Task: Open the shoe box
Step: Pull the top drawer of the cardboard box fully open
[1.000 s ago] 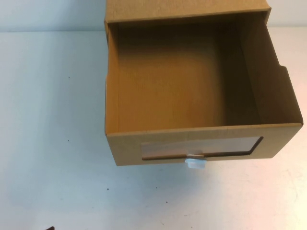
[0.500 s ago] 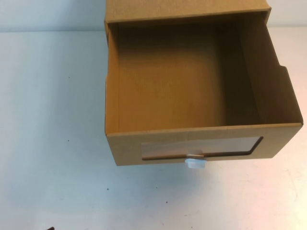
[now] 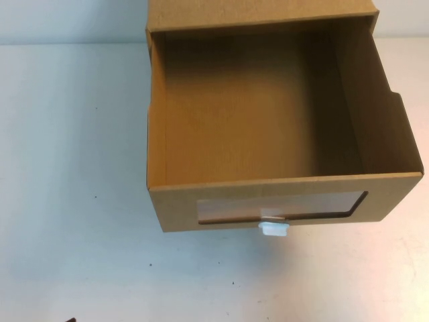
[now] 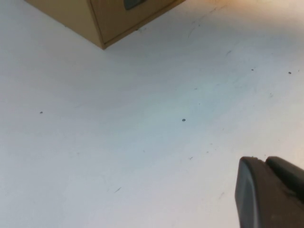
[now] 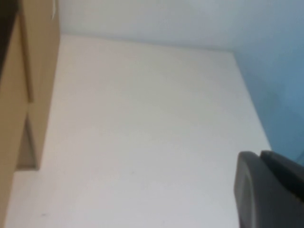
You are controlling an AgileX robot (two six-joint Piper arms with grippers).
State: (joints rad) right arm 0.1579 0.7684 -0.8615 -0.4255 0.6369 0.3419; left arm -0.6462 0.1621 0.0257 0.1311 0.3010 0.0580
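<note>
Gripper on left point(image 4: 265, 161): pinched together, empty, over bare table point(image 3: 67, 168), apart from the box's corner.
Shoe box point(image 3: 261, 10): middle of table, toward the far edge; drawer point(image 3: 174, 208) stands out, empty.
Handling: likely light, stiff cardboard with thin walls that dent; white knob point(image 3: 273, 229) looks the place to grip.
Gripper on right point(image 5: 260, 154): closed, empty, off the box's right side.
Count: one box, one drawer, one knob, two grippers.

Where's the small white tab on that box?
High view: small white tab sits bottom-centre on the brown cardboard drawer front. Left end effector and right end effector hover over table.
</note>
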